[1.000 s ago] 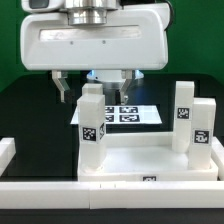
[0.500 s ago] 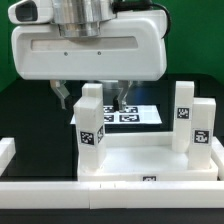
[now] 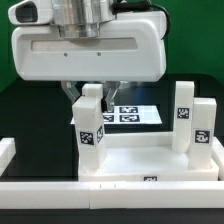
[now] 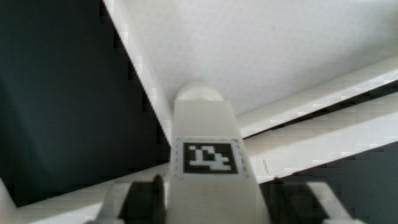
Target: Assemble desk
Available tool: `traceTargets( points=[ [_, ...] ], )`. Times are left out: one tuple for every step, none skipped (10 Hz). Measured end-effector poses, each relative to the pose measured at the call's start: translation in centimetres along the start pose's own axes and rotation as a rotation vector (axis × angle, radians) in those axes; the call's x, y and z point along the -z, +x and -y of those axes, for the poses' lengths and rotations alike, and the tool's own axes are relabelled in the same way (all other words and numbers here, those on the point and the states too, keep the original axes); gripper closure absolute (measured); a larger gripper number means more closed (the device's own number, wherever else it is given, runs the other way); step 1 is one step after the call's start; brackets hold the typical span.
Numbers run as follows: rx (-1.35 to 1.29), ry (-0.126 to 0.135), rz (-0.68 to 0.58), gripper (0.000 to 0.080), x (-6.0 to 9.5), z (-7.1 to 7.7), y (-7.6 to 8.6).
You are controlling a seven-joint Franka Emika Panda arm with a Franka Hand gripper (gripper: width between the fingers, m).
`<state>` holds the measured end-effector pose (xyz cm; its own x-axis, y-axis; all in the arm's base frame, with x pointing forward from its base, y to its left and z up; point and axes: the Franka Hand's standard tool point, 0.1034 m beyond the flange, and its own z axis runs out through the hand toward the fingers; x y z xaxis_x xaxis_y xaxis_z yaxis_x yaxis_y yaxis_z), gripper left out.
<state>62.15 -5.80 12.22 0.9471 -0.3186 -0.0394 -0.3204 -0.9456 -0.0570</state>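
The white desk tabletop [image 3: 140, 160] lies upside down, with legs standing in its corner sockets. A tagged leg [image 3: 92, 125] stands at the near corner on the exterior view's left. Two more tagged legs [image 3: 183, 113] [image 3: 203, 131] stand on the exterior view's right. My gripper [image 3: 95, 97] has come down over the top of the left leg, with one finger [image 3: 77, 100] on each side of it. In the wrist view the leg [image 4: 208, 130] fills the space between the fingers [image 4: 143, 203], and the pads lie against its sides. My gripper [image 4: 217, 202] is shut on this leg.
The marker board [image 3: 130, 113] lies flat on the black table behind the desk. Low white border walls run along the front [image 3: 60, 190] and the exterior view's left [image 3: 6, 150]. A green backdrop stands behind.
The gripper has come down over the left leg. Its fingers have drawn together from wide apart until they lie against the leg's sides.
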Motion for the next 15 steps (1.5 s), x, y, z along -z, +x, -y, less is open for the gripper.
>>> traceTargets(
  points=[
    [-0.047,0.000,-0.007,0.0518,0.0,0.0,0.1],
    [-0.127,0.001,-0.030,0.0518,-0.1,0.0,0.3],
    [-0.314,0.029,-0.026,0.0518,-0.1,0.0,0.4],
    [-0.517,0.072,-0.015,0.0518,-0.1,0.2,0.4],
    [-0.661,0.100,-0.009,0.0517,-0.1,0.5,0.3],
    [-0.695,0.100,-0.011,0.0517,-0.1,0.6,0.3],
    [-0.741,0.101,-0.009,0.0517,-0.1,0.6,0.3],
    [-0.819,0.101,-0.005,0.0517,-0.1,0.7,0.3],
    [-0.867,0.102,-0.002,0.0517,-0.1,0.8,0.3],
    [-0.913,0.104,0.000,0.0517,-0.1,0.8,0.3],
    [-1.113,0.129,0.019,0.0517,-0.1,1.1,0.4],
    [-1.238,0.165,0.010,0.0517,-0.1,1.1,0.7],
    [-1.296,0.184,0.009,0.0517,-0.2,1.1,0.6],
    [-1.271,0.182,0.007,0.0515,-0.2,1.2,0.6],
    [-1.227,0.179,0.003,0.0348,-0.3,1.1,0.6]
  ],
)
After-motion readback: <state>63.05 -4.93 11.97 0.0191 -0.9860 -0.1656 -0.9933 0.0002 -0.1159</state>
